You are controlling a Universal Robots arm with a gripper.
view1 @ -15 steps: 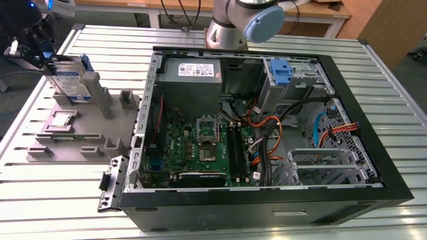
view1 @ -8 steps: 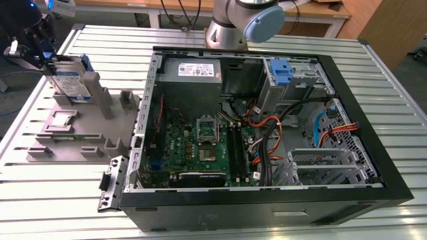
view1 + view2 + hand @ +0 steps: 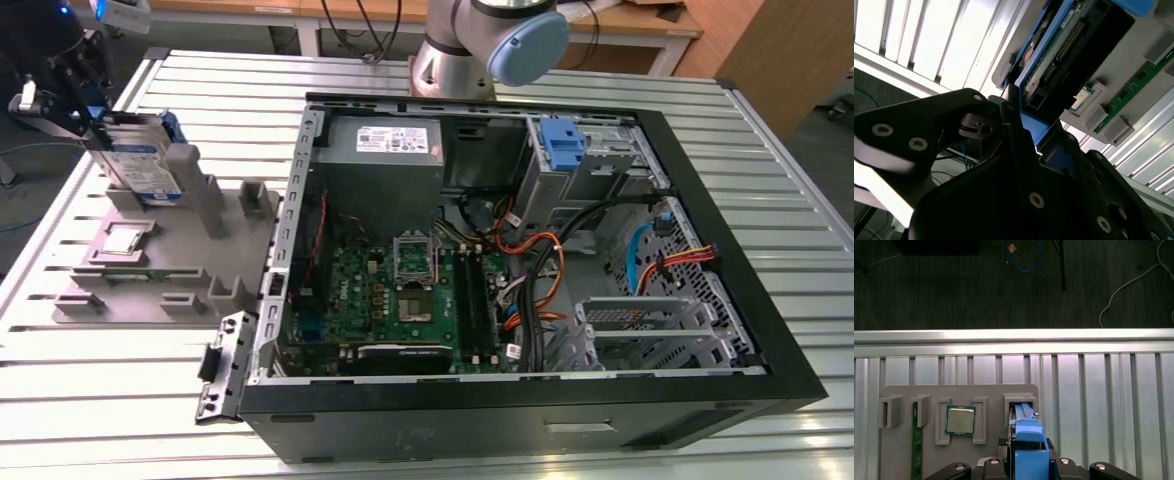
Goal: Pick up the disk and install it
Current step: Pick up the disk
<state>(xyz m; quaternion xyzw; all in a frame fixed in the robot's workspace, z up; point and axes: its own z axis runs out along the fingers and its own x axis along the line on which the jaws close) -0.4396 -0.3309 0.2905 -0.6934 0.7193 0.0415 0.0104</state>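
The tool [image 3: 1029,464] is clamping the blue end rail of the disk [image 3: 142,158]. The disk is standing upright in a slot of the grey fixture [image 3: 147,292], at 9 o'clock from the computer case [image 3: 534,405] in the exterior view.

Risk: a tilted pull could bind the rails in the slot, or the plastic could slip from the grip.

The fixture is also holding a CPU chip [image 3: 960,420] and a memory stick [image 3: 916,440]. The case is holding loose cables [image 3: 534,265], a snag hazard.

a slatted metal table [image 3: 107,400] carries a grey fixture tray [image 3: 147,288] and an open computer case [image 3: 467,420].
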